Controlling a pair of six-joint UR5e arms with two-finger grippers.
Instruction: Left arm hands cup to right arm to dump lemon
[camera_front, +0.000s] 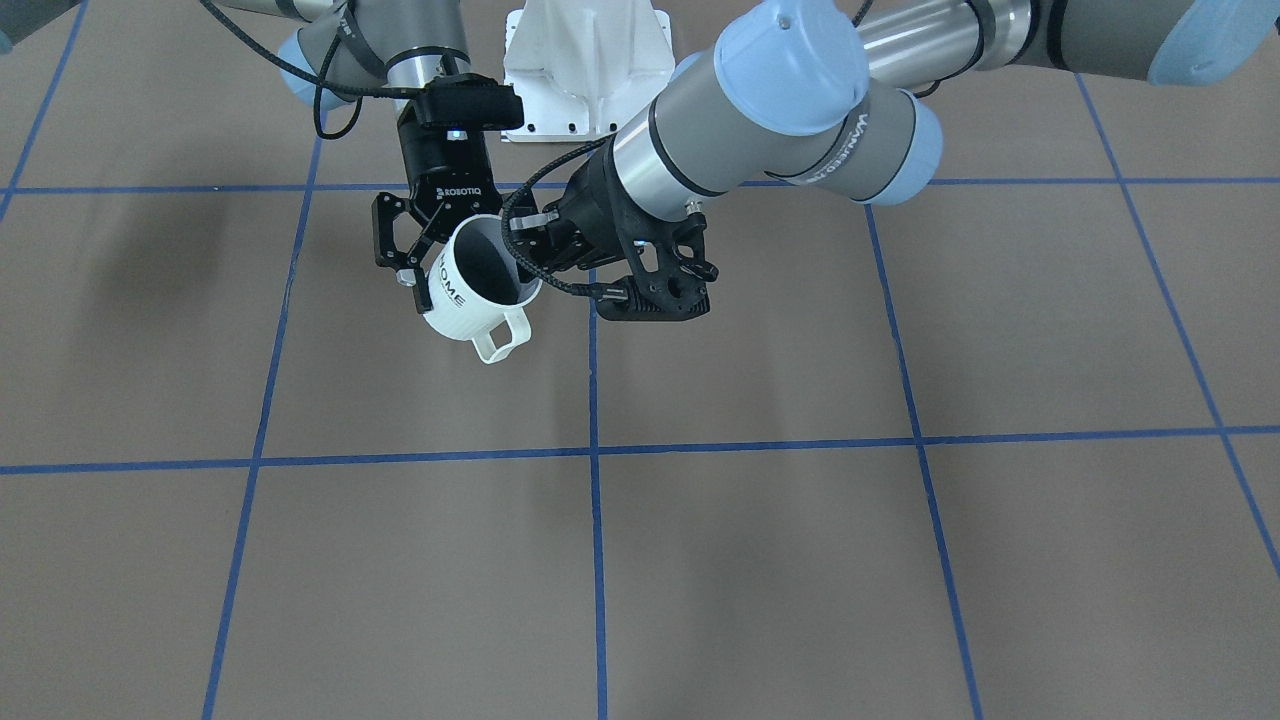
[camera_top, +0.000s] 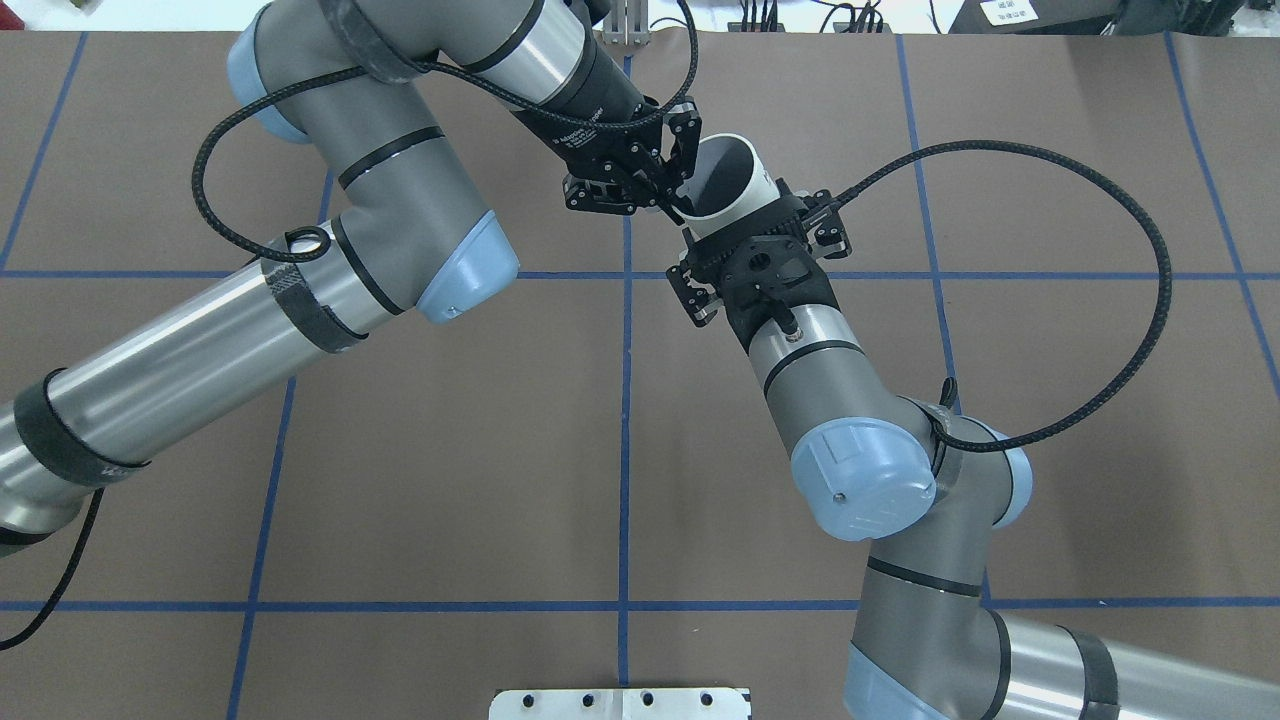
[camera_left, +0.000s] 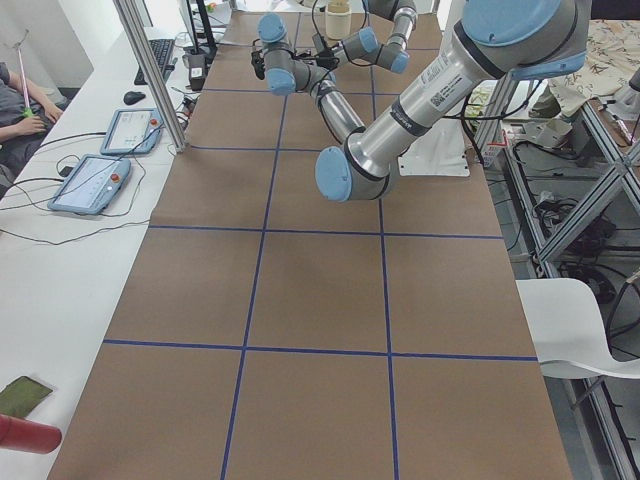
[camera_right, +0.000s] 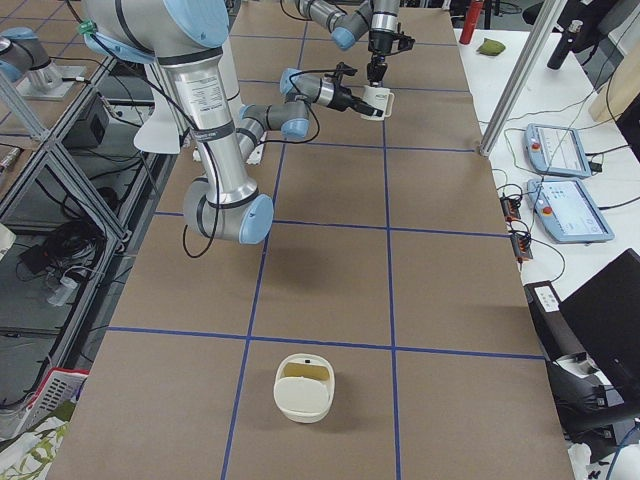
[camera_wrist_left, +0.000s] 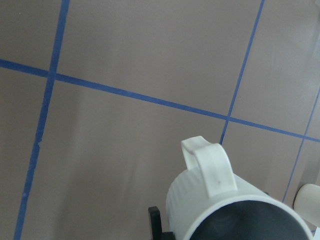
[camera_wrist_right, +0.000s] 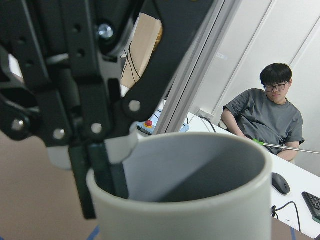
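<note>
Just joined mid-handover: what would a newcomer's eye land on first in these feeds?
The white cup, held aloft over the table near its centre line. The left gripper pinches its rim while the right gripper straddles its body. Far off, a white container sits near the table's right end.

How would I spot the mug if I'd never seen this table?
Look above the brown table with blue grid lines, where the left arm and right arm meet. Held in the air between them is the cup: white, smooth, with "HOME" in black and a squarish handle, unlike the plain cream tub standing on the table.
</note>
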